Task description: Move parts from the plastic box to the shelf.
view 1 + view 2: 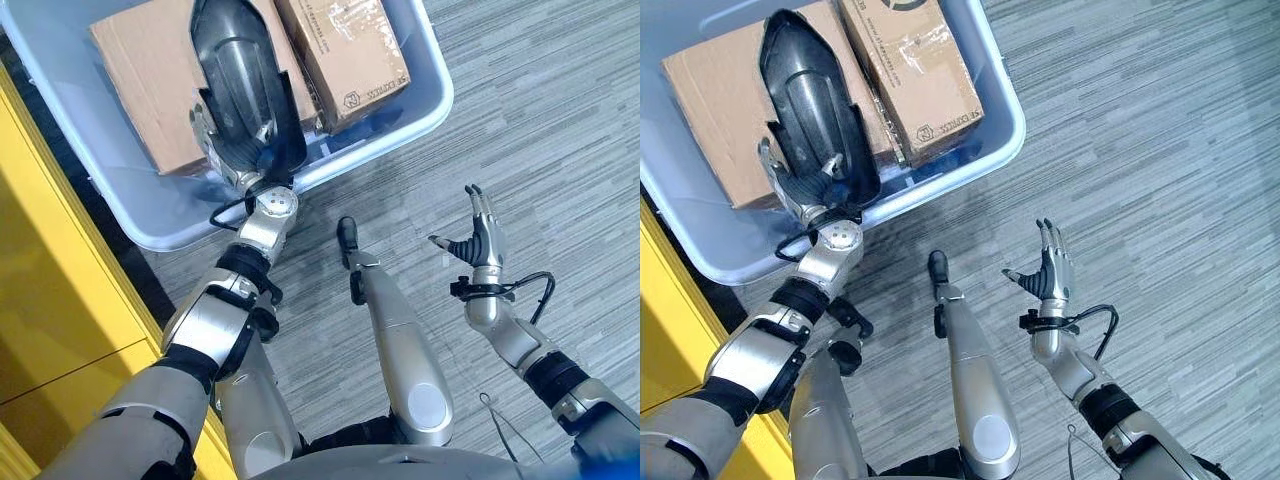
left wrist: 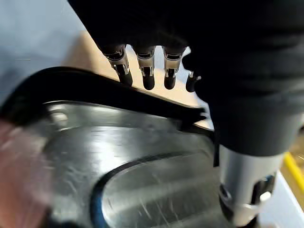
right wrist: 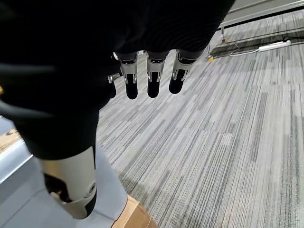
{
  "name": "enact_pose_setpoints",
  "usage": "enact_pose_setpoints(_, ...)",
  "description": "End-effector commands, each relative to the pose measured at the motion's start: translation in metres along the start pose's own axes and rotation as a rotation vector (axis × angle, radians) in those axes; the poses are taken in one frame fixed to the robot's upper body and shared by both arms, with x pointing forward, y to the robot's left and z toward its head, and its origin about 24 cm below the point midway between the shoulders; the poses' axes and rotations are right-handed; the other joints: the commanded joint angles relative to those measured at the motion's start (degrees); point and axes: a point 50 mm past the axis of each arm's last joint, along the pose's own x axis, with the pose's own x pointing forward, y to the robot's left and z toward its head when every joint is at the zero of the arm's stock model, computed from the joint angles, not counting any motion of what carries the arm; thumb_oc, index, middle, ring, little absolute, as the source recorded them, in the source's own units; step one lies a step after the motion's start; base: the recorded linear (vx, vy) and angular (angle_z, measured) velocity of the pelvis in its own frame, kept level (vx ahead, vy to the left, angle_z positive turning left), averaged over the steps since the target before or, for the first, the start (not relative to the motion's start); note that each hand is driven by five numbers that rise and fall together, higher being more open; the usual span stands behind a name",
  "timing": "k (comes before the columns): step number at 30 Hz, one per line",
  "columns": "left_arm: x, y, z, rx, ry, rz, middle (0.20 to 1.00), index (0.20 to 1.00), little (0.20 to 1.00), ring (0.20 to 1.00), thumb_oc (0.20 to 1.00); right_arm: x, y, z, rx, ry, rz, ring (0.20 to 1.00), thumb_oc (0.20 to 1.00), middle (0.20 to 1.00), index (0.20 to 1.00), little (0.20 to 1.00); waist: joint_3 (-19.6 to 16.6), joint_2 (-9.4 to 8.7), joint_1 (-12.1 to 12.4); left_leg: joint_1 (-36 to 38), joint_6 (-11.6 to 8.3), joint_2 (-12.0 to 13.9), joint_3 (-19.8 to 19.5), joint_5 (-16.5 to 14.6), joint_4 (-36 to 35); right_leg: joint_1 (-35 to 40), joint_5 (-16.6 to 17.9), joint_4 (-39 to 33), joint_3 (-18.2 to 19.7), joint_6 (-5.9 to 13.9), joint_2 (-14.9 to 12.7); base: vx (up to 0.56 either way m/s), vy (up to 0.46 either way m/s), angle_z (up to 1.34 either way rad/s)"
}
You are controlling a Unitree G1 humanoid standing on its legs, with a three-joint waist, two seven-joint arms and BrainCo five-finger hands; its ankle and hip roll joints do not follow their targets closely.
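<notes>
The black part point(image 1: 240, 75) lies in the grey box point(image 1: 425, 110) atop two cartons point(image 1: 345, 50), its near end at the open left hand point(image 1: 235, 160). Right hand point(image 1: 478, 240) hangs relaxed over striped carpet point(image 1: 560, 130). Yellow shelf point(image 1: 50, 300) flanks the box.

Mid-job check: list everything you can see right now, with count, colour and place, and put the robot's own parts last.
Plastic box: one, pale blue-grey, on the floor ahead of the robot, to its left.
Cardboard boxes: two, brown, inside the plastic box; a larger one on the robot's left, a smaller one on its right.
Black part: one, long glossy moulded shell, lying over the cardboard boxes, its near end at the box's near wall.
Yellow surface: one, along the robot's left side.
Floor: grey striped carpet.
Left hand: at the near end of the black part, fingers behind its edge; hand open.
Right hand: open, held over the floor, holding nothing.
</notes>
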Motion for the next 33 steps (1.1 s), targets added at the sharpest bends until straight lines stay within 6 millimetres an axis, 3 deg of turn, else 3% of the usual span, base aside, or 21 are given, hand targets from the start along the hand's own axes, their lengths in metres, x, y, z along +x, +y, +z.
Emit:
enact_pose_setpoints(1,0.003,0.012,-0.022,-0.020,0.155,0.077,1.000,1.000,1.000,1.000,1.000,0.003,-0.006,0.004,0.024,-0.011,-0.029,1.000,1.000,1.000,1.000,1.000,-1.9,-2.23,0.7,-3.9,-2.64,2.0,-3.5,-4.8,8.8,-0.6,-0.6,2.6,-4.3,4.48,-4.1,0.00,0.000,0.00)
enact_pose_setpoints(5,0.014,0.027,-0.035,-0.058,0.281,0.216,1.000,1.000,1.000,1.000,1.000,0.005,-0.001,0.006,0.037,0.004,-0.023,1.000,1.000,1.000,1.000,1.000,-1.9,-2.74,0.6,-4.4,-3.07,2.4,-3.8,-4.9,9.4,-1.0,-0.6,3.0,-4.6,4.58,-4.2,0.00,-0.023,0.01)
enact_pose_setpoints(12,0.022,0.032,-0.029,-0.025,0.236,0.268,1.000,1.000,1.000,1.000,1.000,0.008,-0.001,0.008,0.039,0.009,-0.026,1.000,1.000,1.000,1.000,1.000,-1.9,-3.15,0.4,-5.0,-3.20,2.5,-3.9,-4.7,9.4,-1.6,-0.4,3.0,-4.8,4.48,-4.2,0.00,-0.007,0.01)
enact_pose_setpoints(19,0.014,0.008,-0.020,0.156,0.071,-0.027,1.000,1.000,1.000,1.000,1.000,0.009,-0.003,0.009,0.044,0.015,-0.037,1.000,1.000,1.000,1.000,1.000,-1.9,-3.27,0.2,-5.7,-2.93,2.3,-3.8,-4.7,9.3,-2.3,0.0,2.8,-4.8,4.30,-4.2,0.00,0.001,0.00)
enact_pose_setpoints(26,-0.005,-0.007,-0.030,0.345,0.003,-0.246,1.000,1.000,1.000,1.000,1.000,0.016,-0.011,0.011,0.034,0.015,-0.039,1.000,1.000,1.000,1.000,1.000,-1.9,-2.73,-0.2,-6.0,-2.80,2.1,-3.0,-4.4,8.7,-3.1,0.5,2.1,-4.2,4.22,-3.9,0.00,0.006,0.01)
enact_pose_setpoints(31,-0.008,-0.006,-0.042,0.387,0.055,-0.313,1.000,1.000,1.000,1.000,1.000,0.019,-0.016,0.011,0.032,0.003,-0.044,1.000,1.000,1.000,1.000,1.000,-1.9,-2.43,-0.6,-6.2,-2.73,1.9,-2.5,-4.3,8.6,-3.6,0.6,1.9,-3.9,4.15,-3.7,0.00,0.023,0.00)
enact_pose_setpoints(33,-0.008,-0.003,-0.048,0.337,0.150,-0.285,1.000,1.000,1.000,1.000,1.000,0.020,-0.019,0.012,0.025,-0.007,-0.046,1.000,1.000,1.000,1.000,1.000,-1.9,-2.44,-0.8,-6.7,-2.87,2.0,-2.4,-4.2,8.8,-4.2,0.6,2.1,-3.9,4.09,-3.7,0.00,0.017,-0.05)
